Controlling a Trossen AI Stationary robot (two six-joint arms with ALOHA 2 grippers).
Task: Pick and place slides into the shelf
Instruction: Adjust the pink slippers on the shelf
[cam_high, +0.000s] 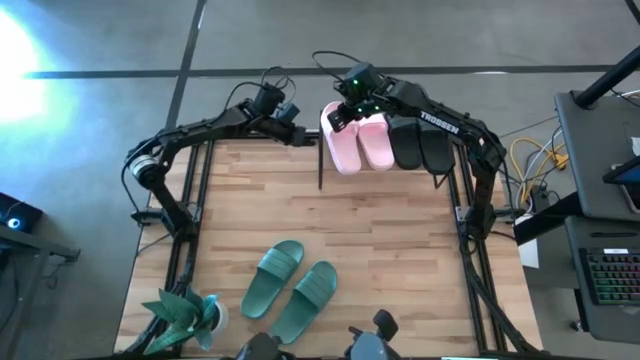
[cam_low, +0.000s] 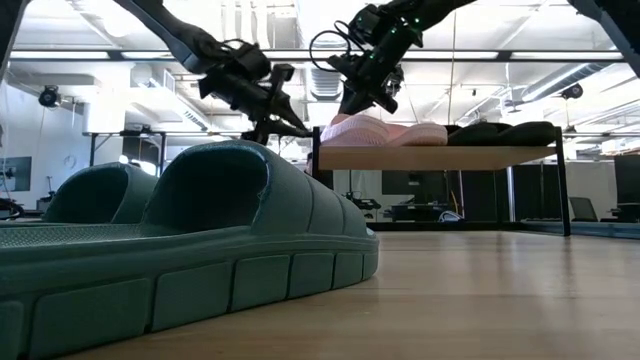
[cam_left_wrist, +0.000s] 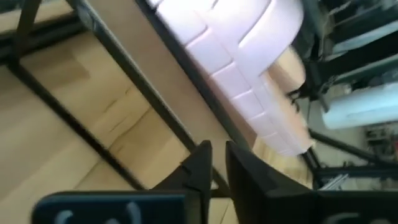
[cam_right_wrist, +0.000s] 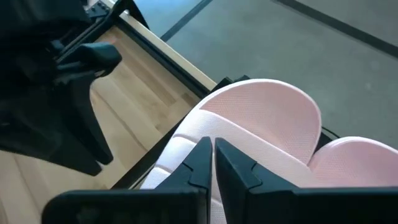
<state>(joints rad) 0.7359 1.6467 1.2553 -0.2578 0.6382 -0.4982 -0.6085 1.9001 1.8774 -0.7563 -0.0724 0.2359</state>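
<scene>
Plant: a small green plant (cam_high: 183, 312) stands at the near left corner of the surface (cam_high: 250, 220).
Cables: yellow and white cables (cam_high: 530, 160) lie on the floor to the right of the surface.
Keyboard: a keyboard (cam_high: 612, 275) sits on a desk at the far right.
In the way: the thin black legs of the shelf (cam_low: 440, 157) stand between the left tool and the pink slides.
Shelf: it stands at the far edge of the surface, with four slides on top.
Pink slides: the two pink slides (cam_high: 358, 140) lie side by side on the left part of the shelf; the left one sticks out over the near edge.
Black slides: the two black slides (cam_high: 420, 143) lie just right of the pink ones.
Green slides: the two green slides (cam_high: 290, 285) lie near the front of the surface, well apart from both tools.
Left tool: the left tool (cam_high: 298, 134) hangs just left of the shelf, beside the pink slide; its fingers are a little apart and hold nothing.
Right tool: the right tool (cam_high: 340, 117) hangs over the far end of the left pink slide; its fingers are together and hold nothing.
Look: the slides are soft rubber with a wide strap and an open toe.
</scene>
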